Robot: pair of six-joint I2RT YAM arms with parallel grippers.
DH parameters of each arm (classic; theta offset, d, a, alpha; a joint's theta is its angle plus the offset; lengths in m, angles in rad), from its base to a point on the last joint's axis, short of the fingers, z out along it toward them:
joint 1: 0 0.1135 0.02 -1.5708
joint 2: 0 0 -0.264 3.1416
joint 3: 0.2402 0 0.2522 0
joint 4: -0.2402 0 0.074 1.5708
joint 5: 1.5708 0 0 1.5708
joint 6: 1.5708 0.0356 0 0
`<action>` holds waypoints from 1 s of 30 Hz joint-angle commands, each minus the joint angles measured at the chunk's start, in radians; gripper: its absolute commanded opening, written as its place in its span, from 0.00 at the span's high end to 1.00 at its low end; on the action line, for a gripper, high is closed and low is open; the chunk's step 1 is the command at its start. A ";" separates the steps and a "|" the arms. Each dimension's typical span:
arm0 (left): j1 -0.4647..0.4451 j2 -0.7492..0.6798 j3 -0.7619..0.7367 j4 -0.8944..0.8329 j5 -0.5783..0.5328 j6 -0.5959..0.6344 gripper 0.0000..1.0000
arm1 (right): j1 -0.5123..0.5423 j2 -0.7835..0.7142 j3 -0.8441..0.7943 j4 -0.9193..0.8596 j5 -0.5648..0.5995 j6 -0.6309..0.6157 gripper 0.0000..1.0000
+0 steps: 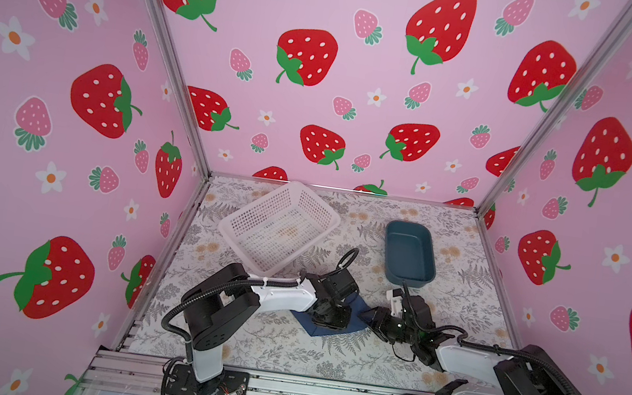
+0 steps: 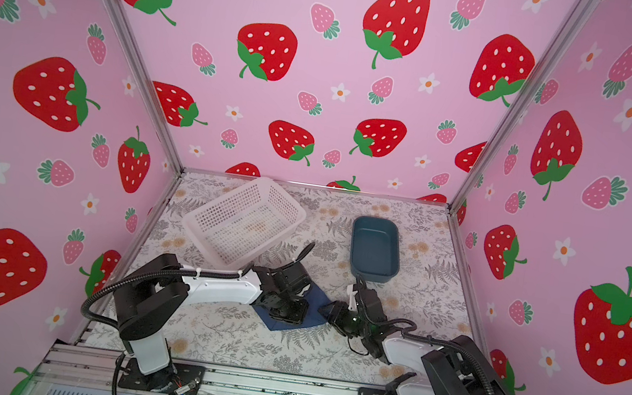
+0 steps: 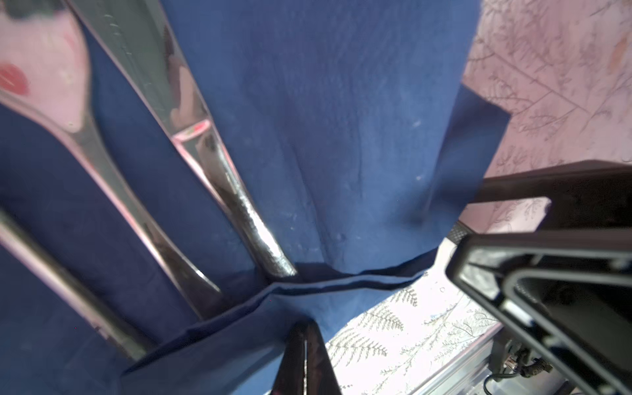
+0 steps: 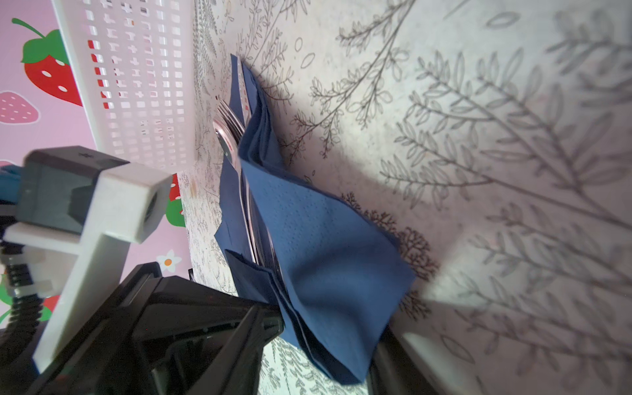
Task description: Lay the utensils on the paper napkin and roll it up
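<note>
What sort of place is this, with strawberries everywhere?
Probably a staged robot test booth, not a real dining room: strawberry-print walls on a metal frame, and a left arm and right arm mounted on a rail.

2 top views look down; both wrist views closely share napkin (image 3: 342, 136).

1. Both top views: I get bright, even, soft light. The frame posts (image 1: 170, 56) splay outward toward the picture edges, and fine detail is slightly soft.
2. Left wrist view: close-range blur in places. Beyond the jaws of the left gripper (image 3: 304, 325), the utensils (image 3: 239, 201) glare and mirror pink. Beside the jaws, the table (image 3: 427, 307) is washed out white.
3. Right wrist view: past the jaws of the right gripper (image 4: 330, 328), the embossing on the paper napkin (image 4: 318, 232) reads sharp to me. A dark shadow band edges the napkin on the table, a bright patch lies farther out, and the far table is blurred.
</note>
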 commanded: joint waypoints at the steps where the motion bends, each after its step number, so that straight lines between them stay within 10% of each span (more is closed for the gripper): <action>1: -0.004 -0.012 0.028 -0.025 -0.012 0.009 0.92 | -0.014 0.036 0.037 0.071 -0.014 -0.018 0.51; 18: -0.004 -0.024 0.023 -0.029 -0.024 0.011 0.93 | -0.071 -0.041 -0.003 0.077 -0.110 -0.126 0.52; 30: -0.004 -0.022 0.028 -0.037 -0.027 0.013 0.93 | -0.071 -0.157 0.101 -0.372 0.231 -0.193 0.45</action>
